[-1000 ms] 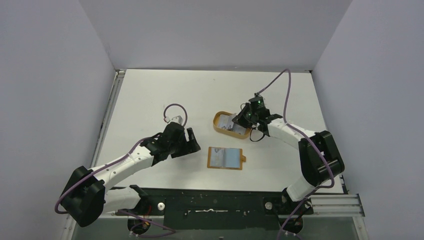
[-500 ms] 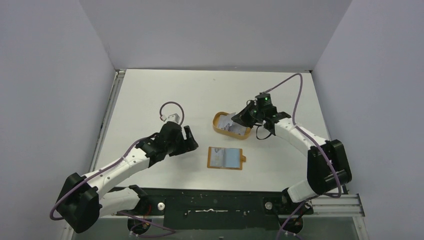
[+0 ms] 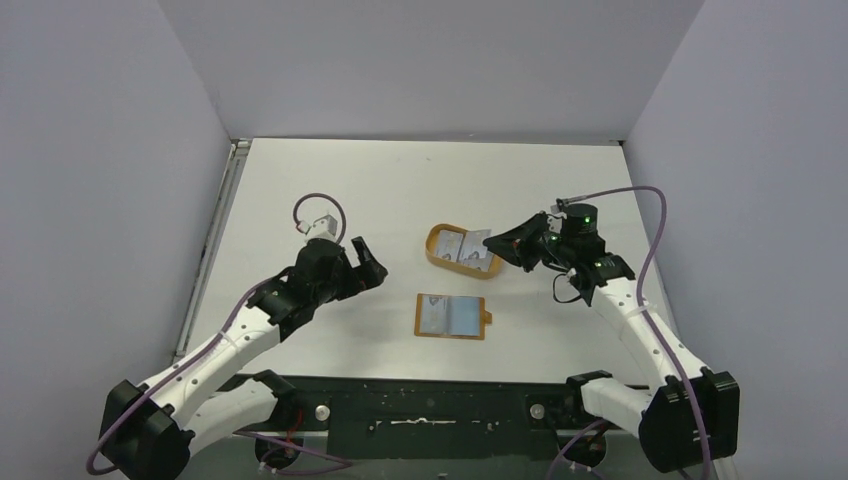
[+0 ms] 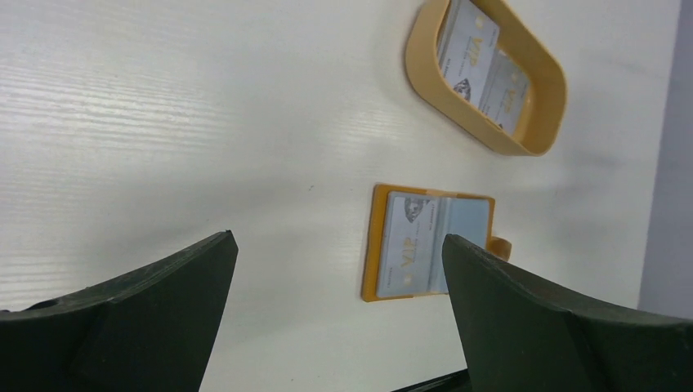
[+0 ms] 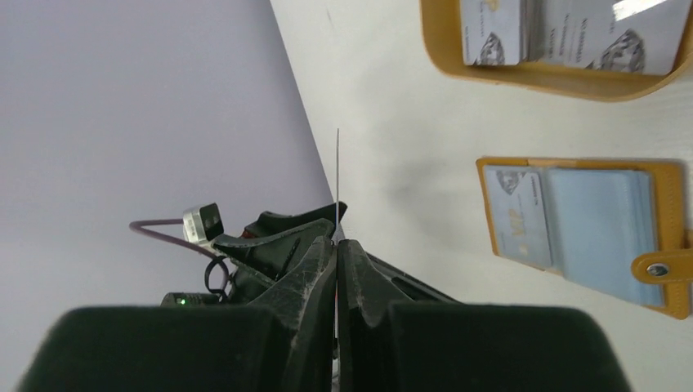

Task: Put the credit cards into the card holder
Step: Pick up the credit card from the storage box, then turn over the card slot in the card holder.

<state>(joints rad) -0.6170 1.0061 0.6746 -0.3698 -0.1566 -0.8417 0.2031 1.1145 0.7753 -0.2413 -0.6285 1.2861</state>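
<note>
Right gripper (image 3: 505, 245) pinched shut on one credit card (image 5: 337, 175) (edge-on, only a thin line in the wrist view), by the right end of the rimmed orange oval tray (image 3: 432, 247). Two silvery cards (image 4: 474, 49) lie inside it. Tan leather card holder (image 3: 450, 316) lies open flat just nearer, with a card in its left pocket. Left gripper (image 3: 368, 262) spread wide, empty, well left.

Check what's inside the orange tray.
Two credit cards lie flat, side by side, in the orange tray. Anything under them is hidden. A third card is pinched in the right gripper, not inside.
</note>
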